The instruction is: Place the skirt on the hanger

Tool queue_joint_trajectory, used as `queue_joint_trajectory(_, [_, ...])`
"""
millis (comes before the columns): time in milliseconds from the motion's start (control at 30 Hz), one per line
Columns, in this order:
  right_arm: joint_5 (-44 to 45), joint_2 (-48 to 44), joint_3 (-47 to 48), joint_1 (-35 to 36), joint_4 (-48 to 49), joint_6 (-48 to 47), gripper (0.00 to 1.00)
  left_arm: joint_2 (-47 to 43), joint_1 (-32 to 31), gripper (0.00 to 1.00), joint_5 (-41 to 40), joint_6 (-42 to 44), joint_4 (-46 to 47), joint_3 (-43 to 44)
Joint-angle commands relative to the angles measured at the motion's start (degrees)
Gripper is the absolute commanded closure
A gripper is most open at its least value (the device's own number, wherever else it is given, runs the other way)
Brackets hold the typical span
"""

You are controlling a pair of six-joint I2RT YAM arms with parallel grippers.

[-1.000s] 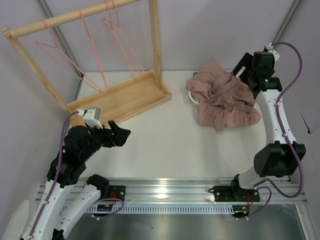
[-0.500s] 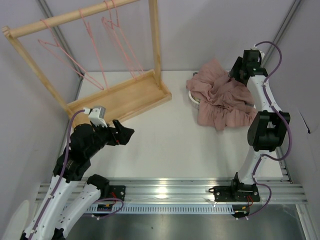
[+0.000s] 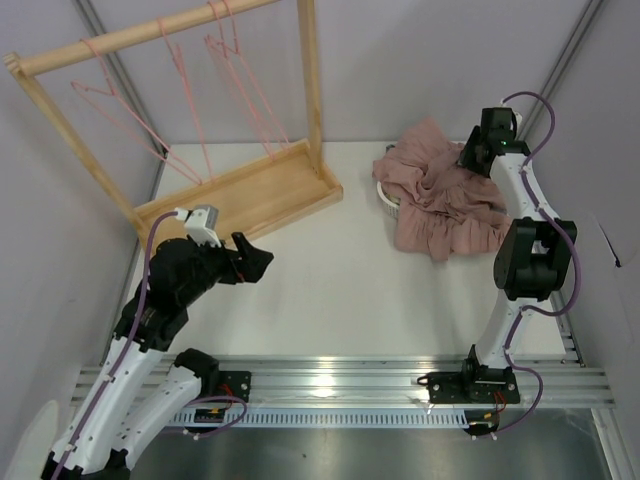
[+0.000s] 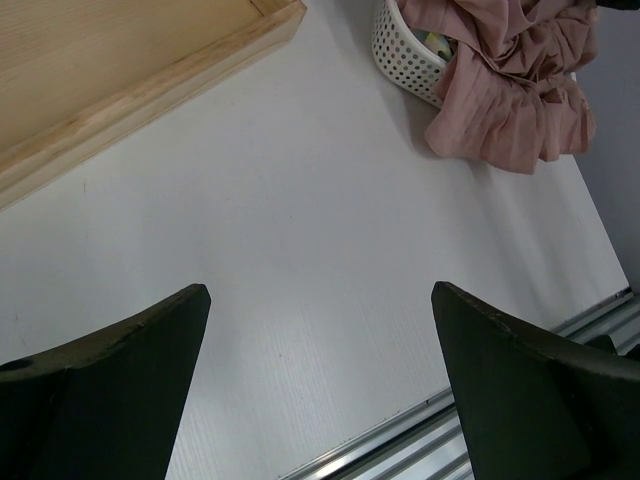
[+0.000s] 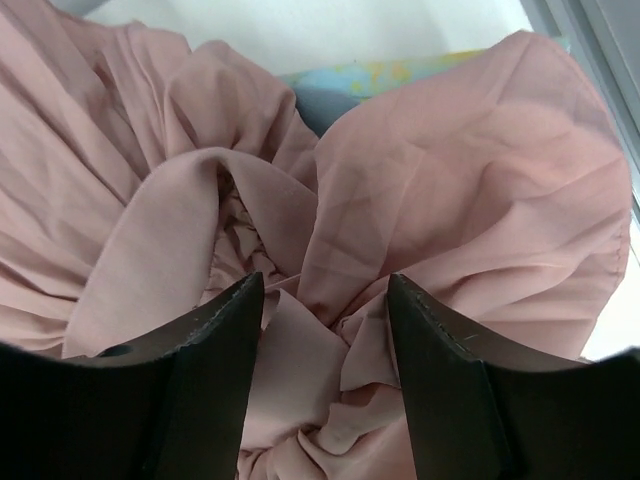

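skirt (image 3: 445, 200) heaped on basket (image 3: 385, 198), trailing nearward

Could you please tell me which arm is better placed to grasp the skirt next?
Right. The right gripper is down on the skirt, its fingers straddling a fold; the left gripper hovers open over the table, far from it.

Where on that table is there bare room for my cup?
Bare table runs from the wooden rack's tray to the basket and forward to the rail; the left gripper hangs over its left part. Crowded far right: the skirt spills over the basket, right gripper in it.
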Motion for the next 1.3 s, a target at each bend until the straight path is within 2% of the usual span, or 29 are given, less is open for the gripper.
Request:
queue_joint_trajectory(0, [0.6, -1.5, -1.2, 0.8, 0.6, -2.0, 0.41, 0.0, -0.1, 0.01, 1.7, -0.3, 3.0, 0.0])
queue_joint_trajectory(100, [1.3, -1.2, -1.1, 1.3, 0.0, -2.7, 0.78, -0.4, -0.1, 0.01, 1.8, -0.6, 3.3, -0.5])
queue_joint_trajectory(133, [1.4, -1.5, -0.8, 1.3, -0.3, -2.5, 0.97, -0.5, -0.1, 0.01, 1.7, -0.6, 3.5, -0.5])
queue_joint_trajectory(167, [1.4, -2.0, 0.1, 1.3, -0.6, -2.1, 1.0, -0.5, -0.1, 0.01, 1.9, -0.4, 3.7, -0.5])
queue_joint_trajectory(367, [1.5, -10.4, 5.6, 2.5, -4.2, -1.4, 1.0, 2.8, -0.2, 0.01, 6.4, 0.4, 7.9, 0.9])
queue_joint_trajectory(533, [3.5, -16.9, 15.9, 8.7, -6.4, -3.2, 1.0, 6.7, -1.2, 0.01, 9.1, 1.0, 9.8, 2.4])
queue_joint_trajectory(667, [3.7, -18.6, 28.6, 15.1, -10.7, -5.5, 1.0, 6.9, -1.4, 0.01, 10.8, 0.7, 14.2, -0.1])
queue_joint_trajectory(767, [2.9, -18.6, 37.3, 22.3, -12.7, -6.6, 1.0, 7.5, -1.5, 0.01, 13.4, -0.9, 17.0, -1.7])
queue_joint_trajectory(833, [2.9, -19.8, 38.8, 29.0, -13.1, -7.1, 1.0, 7.8, -1.6, 0.01, 14.1, -1.9, 17.7, -1.9])
queue_joint_trajectory(1000, [3.3, -23.6, 37.6, 45.1, -13.0, -8.0, 1.0, 6.8, -1.6, 0.01, 10.1, -0.7, 14.1, -0.4])
queue_joint_trajectory(1067, [5.6, -24.3, 36.5, 48.5, -15.7, -7.5, 1.0, 6.7, -1.6, 0.01, 7.1, 0.0, 11.7, 1.8])
queue_joint_trajectory(1200, [9.6, -27.6, 24.9, 51.5, -18.7, -2.3, 1.0, 6.2, -1.6, 0.01, 3.6, 3.4, 3.5, 6.6])
queue_joint_trajectory(1267, [10.2, -31.4, 12.1, 51.5, -16.9, 1.1, 1.0, 5.4, -1.6, 0.01, 2.8, 4.6, -0.9, 8.5])
